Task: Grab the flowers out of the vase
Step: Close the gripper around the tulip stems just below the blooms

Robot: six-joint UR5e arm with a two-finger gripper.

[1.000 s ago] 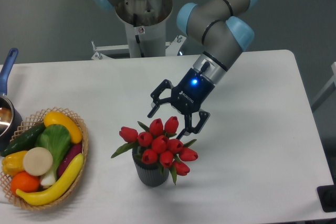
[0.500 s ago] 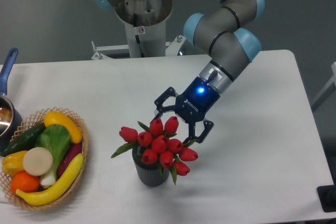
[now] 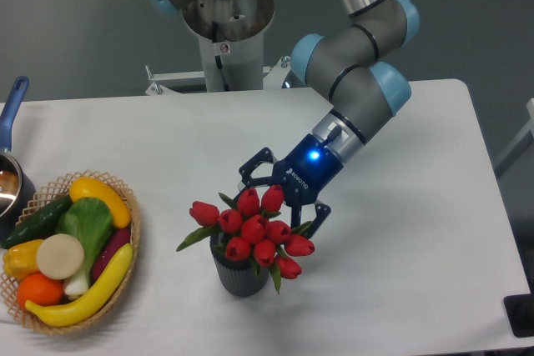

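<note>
We see the gripper spread wide around the top of the flowers, which stand in the vase.

One fixed camera looks steeply down across the table toward the arm's base.

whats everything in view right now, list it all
flowers: one bunch, red buds with green leaves, standing in the vase
vase: one, dark grey, front centre of table
basket: one, tan wicker, front left, filled with colourful fruit and vegetables
pot: one, blue handle, left edge, partly cut off
table: one, white
arm: one, grey with blue joints
gripper: one, black, open, at the bunch's far side
</note>
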